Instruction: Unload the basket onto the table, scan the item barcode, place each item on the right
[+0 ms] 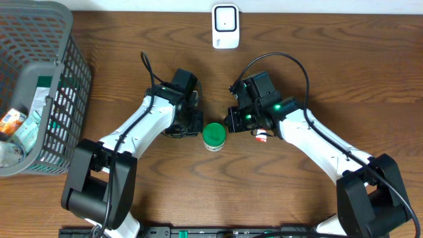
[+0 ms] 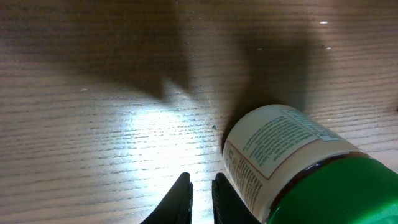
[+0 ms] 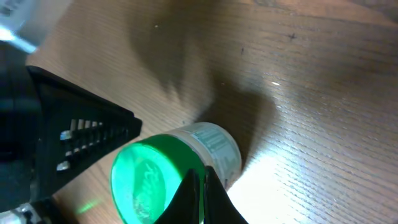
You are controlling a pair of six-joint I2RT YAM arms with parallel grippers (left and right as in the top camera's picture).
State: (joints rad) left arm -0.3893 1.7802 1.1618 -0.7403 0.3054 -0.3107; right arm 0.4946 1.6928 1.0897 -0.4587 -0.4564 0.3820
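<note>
Brown wood-grain table point(image 1: 330, 66) under a green-capped bottle point(image 1: 214, 135), left gripper point(image 2: 201, 190) slightly open and right gripper point(image 3: 200, 186) pinched together beside it.

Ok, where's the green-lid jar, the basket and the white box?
green-lid jar point(image 1: 214, 135), overhead view, on its lid.
basket point(image 1: 73, 99), overhead view, on its mesh wall.
white box point(image 1: 225, 26), overhead view, on its front face.

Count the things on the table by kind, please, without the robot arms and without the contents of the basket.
Green-lidded jar: 1
White barcode scanner: 1
Grey mesh basket: 1
Total: 3
Small red-and-white bit near the jar: unclear, not counted.
</note>
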